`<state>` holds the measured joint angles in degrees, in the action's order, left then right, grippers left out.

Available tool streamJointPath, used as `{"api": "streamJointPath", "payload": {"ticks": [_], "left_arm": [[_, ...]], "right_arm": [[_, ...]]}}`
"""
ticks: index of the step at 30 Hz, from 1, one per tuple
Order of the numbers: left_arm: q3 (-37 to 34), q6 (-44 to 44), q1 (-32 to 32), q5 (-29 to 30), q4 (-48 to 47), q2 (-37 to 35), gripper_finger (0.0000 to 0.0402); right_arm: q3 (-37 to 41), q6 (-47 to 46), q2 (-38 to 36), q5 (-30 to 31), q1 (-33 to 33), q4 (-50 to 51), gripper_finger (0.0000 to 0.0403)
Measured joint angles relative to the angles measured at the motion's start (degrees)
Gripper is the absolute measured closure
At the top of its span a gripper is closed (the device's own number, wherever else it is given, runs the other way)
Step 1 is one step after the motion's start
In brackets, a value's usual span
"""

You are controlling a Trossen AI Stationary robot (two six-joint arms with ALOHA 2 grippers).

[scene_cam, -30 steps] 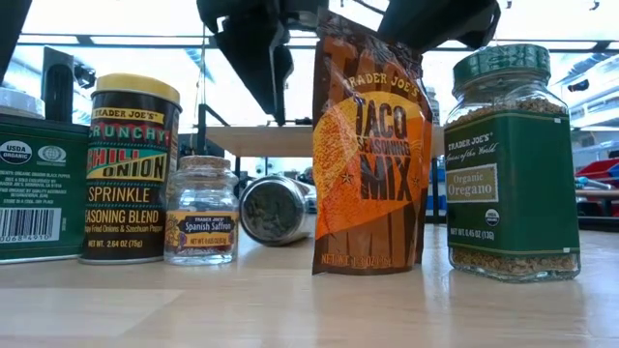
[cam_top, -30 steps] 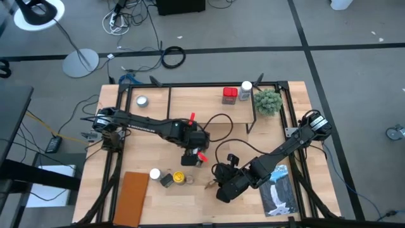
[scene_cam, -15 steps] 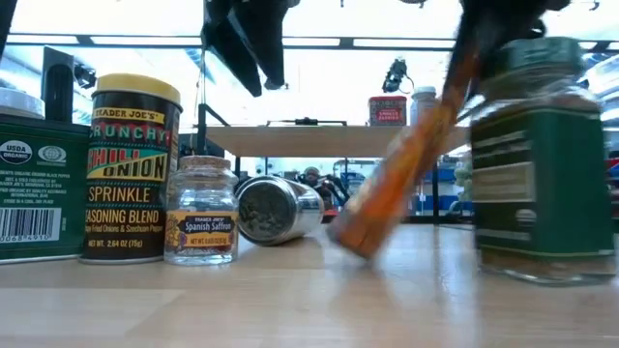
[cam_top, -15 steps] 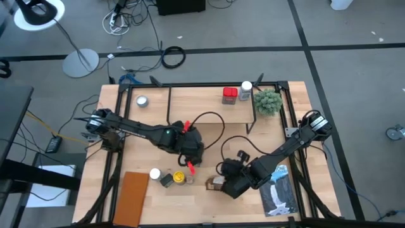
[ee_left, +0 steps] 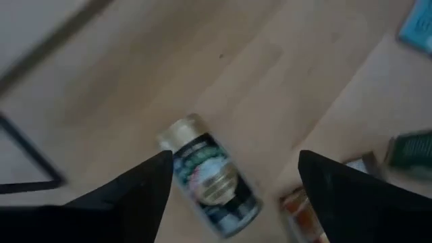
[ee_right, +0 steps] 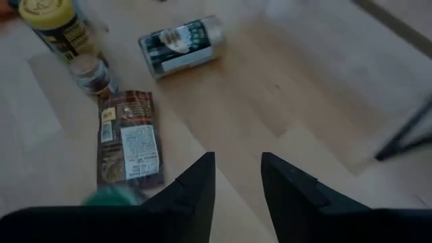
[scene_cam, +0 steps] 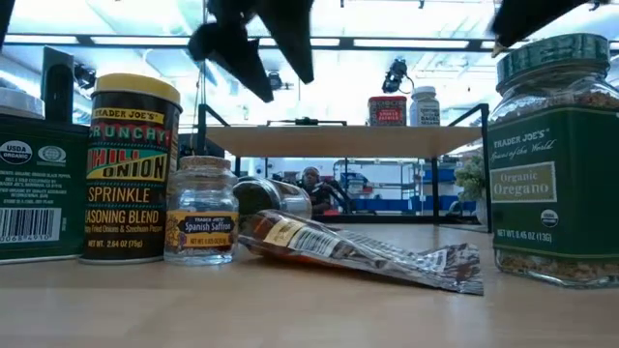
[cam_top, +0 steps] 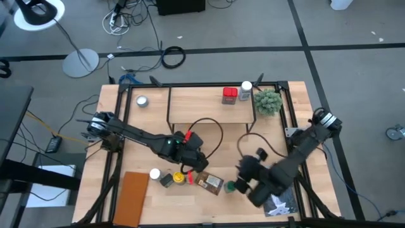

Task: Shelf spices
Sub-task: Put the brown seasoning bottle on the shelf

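Observation:
The brown spice packet point(cam_top: 209, 183) lies flat on the table, also in the low view point(scene_cam: 360, 252). Beside it stand a green-topped oregano jar point(scene_cam: 550, 162), a yellow-topped can point(scene_cam: 131, 169) and a small saffron jar point(scene_cam: 201, 213). A silver-capped jar point(ee_left: 209, 179) lies on its side. The shelf point(cam_top: 209, 106) carries a red jar point(cam_top: 230, 95) and a white bottle point(cam_top: 245, 90). My left gripper point(ee_left: 236, 162) is open above the lying jar, one finger on each side and apart from it. My right gripper point(ee_right: 237, 158) is open above the table by the green-topped jar point(cam_top: 231, 187).
A brown board point(cam_top: 131, 197) lies at the near left corner and a blue-and-white book point(cam_top: 278, 196) at the near right. A small plant point(cam_top: 268, 101) stands by the shelf's right end, a round silver tin point(cam_top: 142, 101) at the far left. A green tin point(scene_cam: 29, 184) stands at the row's left end.
The packet, upright a second ago, has tipped over and now lies flat on the table. My right gripper has drawn back toward the table's right edge, away from the packet. My left gripper has moved a little toward the near edge, over the lying jar.

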<state>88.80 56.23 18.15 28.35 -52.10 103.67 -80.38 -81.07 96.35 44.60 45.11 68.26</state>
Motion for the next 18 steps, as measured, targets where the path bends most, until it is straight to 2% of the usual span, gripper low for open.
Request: {"api": "streamJointPath", "payload": {"ticks": [5, 9, 12, 18], "left_arm": [[-2.03, 7.52, -0.31, -0.05, 1.67, 1.08, 0.0078], [-2.95, 12.88, -0.99, -1.34, 1.60, 1.22, 0.0078], [-3.52, 15.18, -1.33, -4.09, 4.12, 2.40, 0.0078], [-3.59, 16.10, -1.99, -10.19, 9.84, 7.47, 0.0078]], "right_arm": [[0.00, -20.07, -0.01, 1.31, 9.15, 14.11, 0.0284], [0.00, -31.66, 0.00, 1.23, 15.35, 20.07, 0.0284], [0.01, -36.00, 0.03, 0.64, 18.67, 21.81, 0.0284], [0.02, -35.93, 0.04, 0.13, 21.70, 21.80, 0.0284]]}}
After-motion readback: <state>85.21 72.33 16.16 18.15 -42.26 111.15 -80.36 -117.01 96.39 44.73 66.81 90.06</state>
